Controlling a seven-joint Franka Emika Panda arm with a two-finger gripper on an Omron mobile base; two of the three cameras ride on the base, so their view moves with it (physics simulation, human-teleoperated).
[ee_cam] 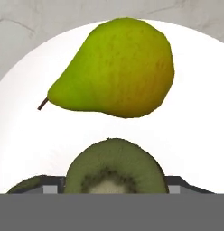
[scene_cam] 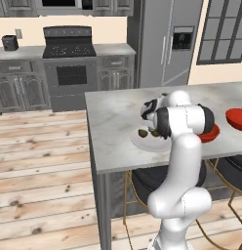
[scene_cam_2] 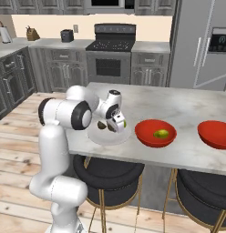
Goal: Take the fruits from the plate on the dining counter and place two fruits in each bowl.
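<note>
Light-grey marbled stone worktop (scene_cam_2: pixel 187 109), a smooth slab with faint veining, carried all the task items. The flat round white plate (ee_cam: pixel 195 122) lay near the slab's front edge, its surface plain and matte.

On the plate, in the hand view: one yellow-green pear (ee_cam: pixel 116 67), teardrop-shaped, with smooth finely speckled skin shading to orange-brown on its lower flank and a short brown stem pointing left. Just below it sat a halved kiwi (ee_cam: pixel 114 169), its cut face green with a pale core and dark seeds, rimmed by brown-olive skin. A sliver of a second dark green-brown fruit (ee_cam: pixel 23 184) showed at the lower left edge; its shape was too cropped to tell.

The white arm's gripper (scene_cam_2: pixel 115 124) was lowered onto the plate. The fingers (ee_cam: pixel 177 182) showed as small dark tips on either side of the kiwi half. Whether they had closed onto it could not be told from the views.

The nearer shallow glossy red bowl (scene_cam_2: pixel 155 133), round and smooth-walled, stood just right of the plate and held one small yellow-green fruit (scene_cam_2: pixel 161 134). The second glossy red bowl (scene_cam_2: pixel 216 134) stood further right, well apart from the plate; its contents could not be made out.

Round black-cushioned stools on thin brass-coloured legs (scene_cam_2: pixel 108 175) stood under the slab's front edge.
</note>
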